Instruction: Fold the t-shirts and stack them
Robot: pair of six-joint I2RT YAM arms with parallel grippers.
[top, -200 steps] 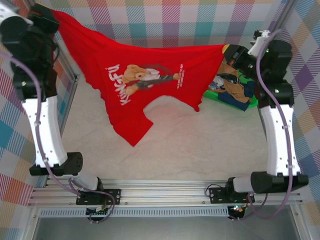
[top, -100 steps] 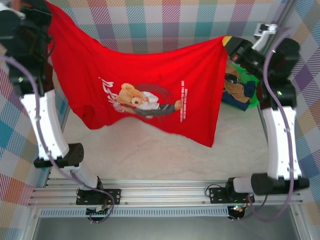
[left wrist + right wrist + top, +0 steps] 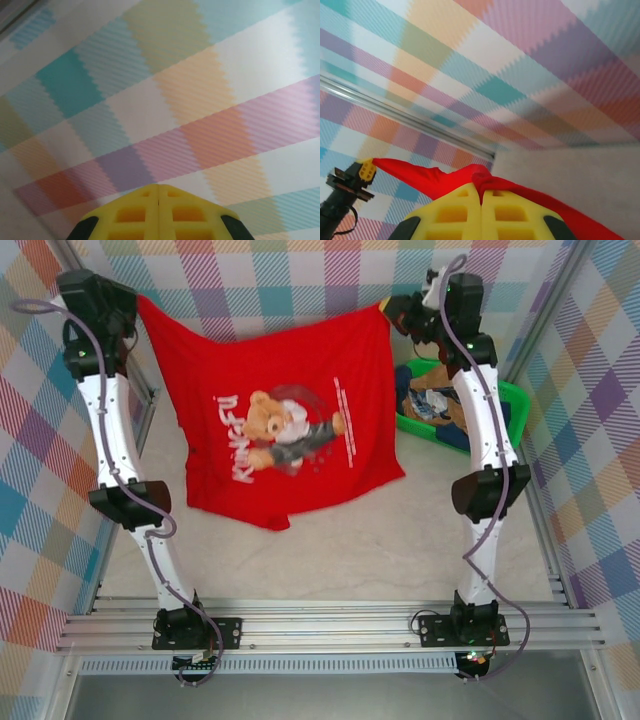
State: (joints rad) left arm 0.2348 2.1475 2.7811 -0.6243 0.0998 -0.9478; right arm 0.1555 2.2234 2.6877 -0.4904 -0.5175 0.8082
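Red t-shirt [image 3: 290,430] hangs spread, left fingers [image 3: 135,215] and right fingers [image 3: 455,215] clenched on its corners, green basket [image 3: 512,402] beside.

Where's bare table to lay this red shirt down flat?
Bare tabletop runs across the near half, between the red t-shirt and the rail at the arm bases. Far right is crowded: green basket of clothes beside the right arm.

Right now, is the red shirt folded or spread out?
Spread out. The red shirt hangs flat, bear print showing, top corners pinched by the left hand and right hand.
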